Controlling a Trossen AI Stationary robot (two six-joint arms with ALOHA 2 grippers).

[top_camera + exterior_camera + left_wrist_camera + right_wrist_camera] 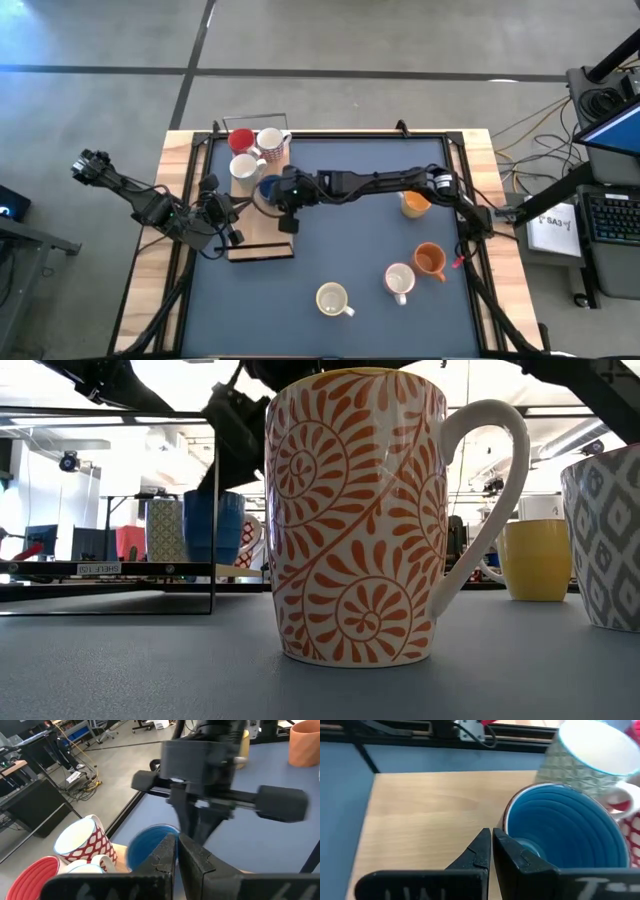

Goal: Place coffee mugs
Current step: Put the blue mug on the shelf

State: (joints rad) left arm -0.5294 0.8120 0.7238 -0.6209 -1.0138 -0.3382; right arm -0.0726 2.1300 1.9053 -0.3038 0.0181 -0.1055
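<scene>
Four coffee mugs stand upright on a wooden board at the table's left: red, white with a red pattern, white and blue. My right gripper is shut, reaching in from the right. Its tips are close beside the blue mug's rim, over the board. My left gripper is shut and holds nothing; it hovers at the board's left edge, pointing toward the blue mug. Further mugs stand on the blue mat: yellow, orange, patterned and cream. My right gripper has its shut fingers close against the outside of the blue mug's rim, slanting down from the table's right. I cannot tell whether they touch it. The mug stands upright on the board.
The board's near half is bare wood. A thin metal frame stands behind the board at the far edge. In the low view the orange-patterned mug fills the foreground, with the yellow mug and a grey-patterned one beside it.
</scene>
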